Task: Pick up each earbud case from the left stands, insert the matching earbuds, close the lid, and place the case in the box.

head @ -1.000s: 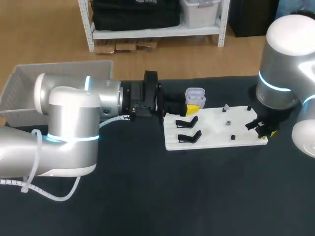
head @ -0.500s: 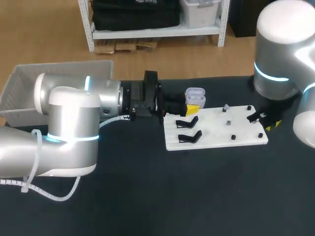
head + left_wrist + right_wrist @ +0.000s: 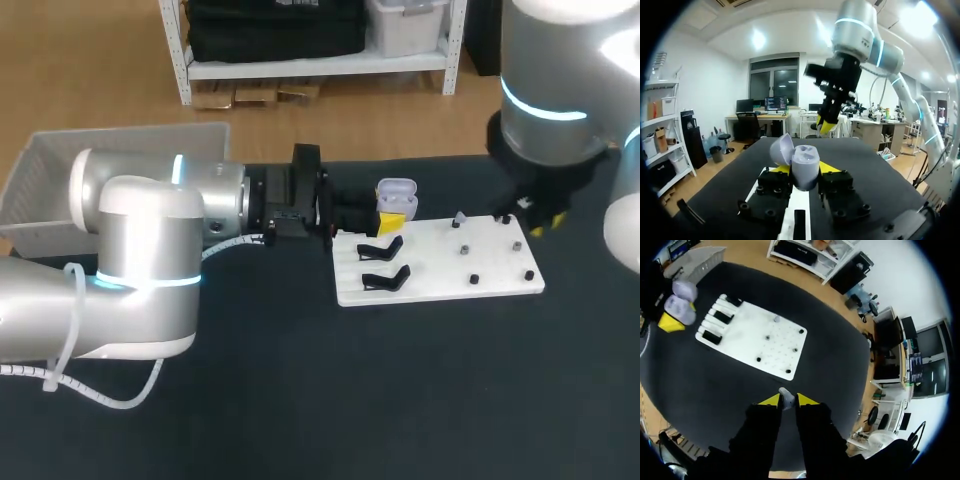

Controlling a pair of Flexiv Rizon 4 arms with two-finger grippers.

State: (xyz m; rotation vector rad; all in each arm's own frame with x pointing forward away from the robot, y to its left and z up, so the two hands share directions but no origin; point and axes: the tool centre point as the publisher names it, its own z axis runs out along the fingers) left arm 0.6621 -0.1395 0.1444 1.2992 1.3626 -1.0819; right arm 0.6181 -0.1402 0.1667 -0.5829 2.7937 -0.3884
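Lavender earbud case (image 3: 397, 192), its lid standing open, is being gripped from both sides by the yellow tips of the left gripper (image 3: 804, 169), just off the far left corner of the white board (image 3: 440, 268) and near the two black stands (image 3: 380, 248). A small pale earbud (image 3: 786, 398) is being pinched in the right gripper (image 3: 786, 401), its fingers drawn narrow, high above the dark table (image 3: 300, 400) by the board's far right corner. A grey box (image 3: 50, 180) is being kept at the table's far left.
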